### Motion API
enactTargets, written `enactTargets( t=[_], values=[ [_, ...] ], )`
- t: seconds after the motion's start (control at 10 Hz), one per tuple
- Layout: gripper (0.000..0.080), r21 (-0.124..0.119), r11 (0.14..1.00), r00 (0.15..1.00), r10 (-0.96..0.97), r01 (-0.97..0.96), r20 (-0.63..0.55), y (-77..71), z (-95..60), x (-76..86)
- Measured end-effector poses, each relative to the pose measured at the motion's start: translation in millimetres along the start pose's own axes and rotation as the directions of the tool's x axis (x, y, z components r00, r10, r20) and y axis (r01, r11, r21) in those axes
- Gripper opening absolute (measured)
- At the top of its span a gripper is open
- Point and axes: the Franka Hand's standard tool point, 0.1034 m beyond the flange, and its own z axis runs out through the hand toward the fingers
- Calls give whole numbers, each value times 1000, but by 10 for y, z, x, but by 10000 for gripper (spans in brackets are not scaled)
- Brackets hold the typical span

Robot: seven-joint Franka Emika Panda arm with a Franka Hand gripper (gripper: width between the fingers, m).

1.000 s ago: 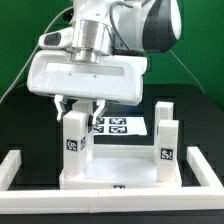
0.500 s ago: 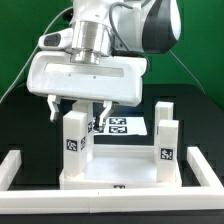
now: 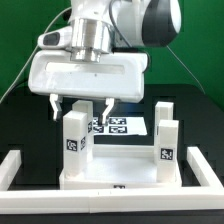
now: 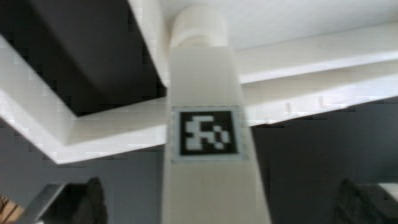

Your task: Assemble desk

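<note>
White plastic makes up the desk top [image 3: 115,175], which lies upside down on the black counter [image 3: 20,125] with its legs pointing up; the long white border bars [image 3: 20,170] frame it on three sides. Four legs show in the exterior view, each bearing a small black-and-white tag; two legs stand close together on the exterior view's left, and two legs [image 3: 166,135] stand close together on the exterior view's right. Behind the desk, flat on the counter, lies the marker board [image 3: 118,126]. Above a left-hand leg hangs the gripper [image 3: 79,106]; its fingers [image 3: 55,107] are spread wide, one on each side of the space over the leg's upper end, and they grip nothing. From the wrist view the same leg [image 4: 205,130] runs straight up the middle, its tag facing the camera, with the dark fingers [image 4: 71,200] well apart on either side and clear of it; past the leg the ribbed white underside of the desk top [image 4: 311,75] is seen against the dark counter [image 4: 54,40].
</note>
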Motion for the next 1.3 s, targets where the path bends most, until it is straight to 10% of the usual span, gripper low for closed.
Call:
enactTargets(
  t=[0.5, 0.8, 1.1, 1.3],
  values=[
    [649, 56, 996, 936, 49, -72, 348, 78, 120, 45],
    [649, 25, 998, 920, 47, -61, 388, 173, 237, 206],
    [287, -25, 984, 905, 173, -177, 389, 180, 243, 202],
    [287, -74, 954, 875, 297, -291, 383, 182, 245, 202]
  ],
)
